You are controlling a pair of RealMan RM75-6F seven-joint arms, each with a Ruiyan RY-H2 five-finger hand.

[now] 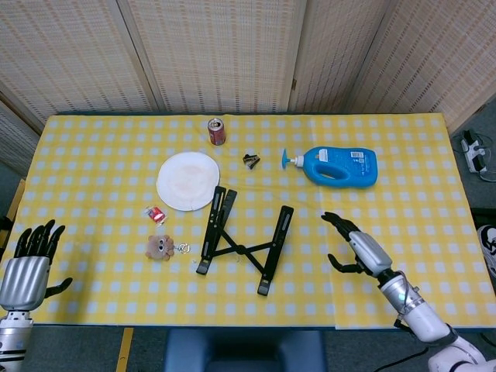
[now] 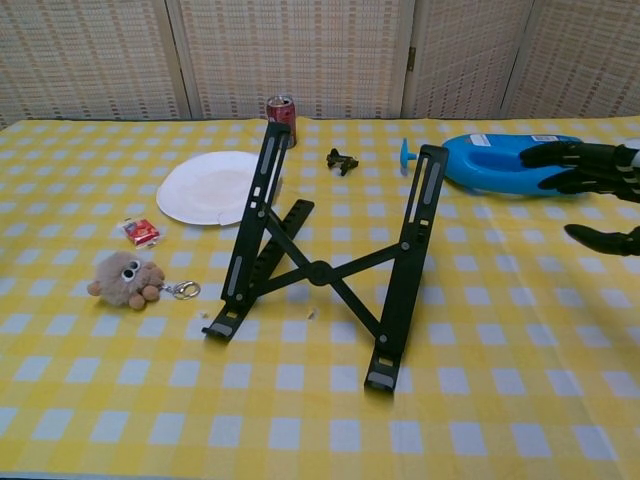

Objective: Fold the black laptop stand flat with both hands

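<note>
A: How far along is it?

B: Barely begun, I'd judge. The stand (image 1: 244, 240) is fully unfolded near the middle of the table (image 1: 93, 147), its two long legs propped up at a slant and joined by crossed braces at a centre hinge. Neither hand touches it.

A: Where are the hands?

B: The right hand (image 1: 355, 246) hovers over the table to the right of the stand, near it but apart, fingers spread and holding nothing. In the chest view it shows at the right edge, in front of the blue bottle (image 2: 515, 165). The left hand (image 1: 27, 260) is at the near left corner of the table, well apart from the stand, fingers apart too, and empty.

A: So what is left?

B: Everything, as far as I can see: both hands have to reach the legs, take hold, and press the frame down and together until it lies flat. The left has much the longer way to go.

A: Anything in the way?

B: A plush toy (image 1: 160, 246) with a key ring lies just left of the stand's left leg, and a paper plate (image 1: 186, 180) sits behind that leg. A can (image 1: 216, 131), a small black clip (image 1: 251, 160) and a little red packet (image 1: 156, 213) lie further off
</note>
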